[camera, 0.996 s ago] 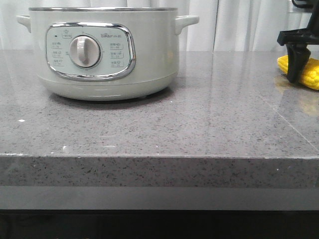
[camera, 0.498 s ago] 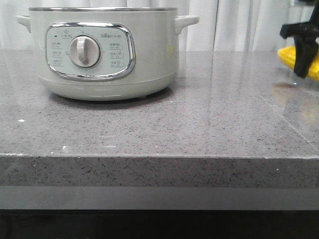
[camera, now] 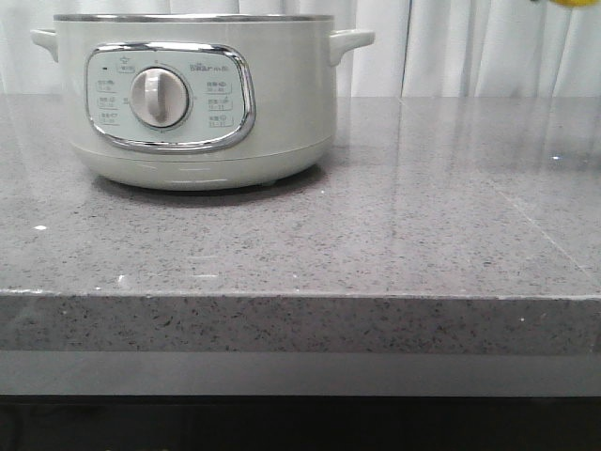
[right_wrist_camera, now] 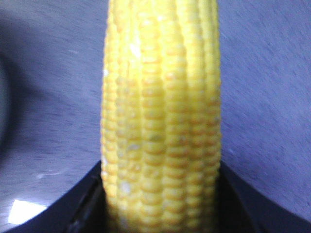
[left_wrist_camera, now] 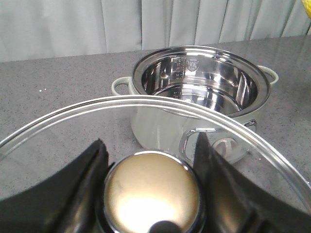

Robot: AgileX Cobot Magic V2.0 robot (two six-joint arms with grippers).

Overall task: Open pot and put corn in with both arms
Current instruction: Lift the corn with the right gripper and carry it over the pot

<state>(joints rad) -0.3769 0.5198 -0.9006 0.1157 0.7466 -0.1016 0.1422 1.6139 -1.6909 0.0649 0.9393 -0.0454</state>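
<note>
**Lid off in my left gripper, corn in my right**

Front view: one pot (camera: 192,99) stands in the upper left of the frame on the grey stone counter (camera: 394,235), set well back from the counter's front edge, which runs across the lower middle. It has no lid on it here. Everything to the right of the pot is bare stone up to the white curtain (camera: 470,47). One sliver of yellow, the corn (camera: 573,3), shows at the very top right corner, high above the counter. Neither of my grippers shows in this view.

Left wrist view: my left gripper (left_wrist_camera: 150,191) is clamped on the round metal knob (left_wrist_camera: 153,191) of one glass lid (left_wrist_camera: 146,109), a black finger on either side of it. Beyond the lid's rim the pot (left_wrist_camera: 199,87) sits open in the upper middle, its shiny steel inside bare, both side handles visible, with open counter around it.

Right wrist view: my right gripper (right_wrist_camera: 160,204) grips the one corn cob (right_wrist_camera: 160,111), which stands up the centre of the frame between my two black fingers at the bottom. Blurred grey counter lies behind it on both sides.
</note>
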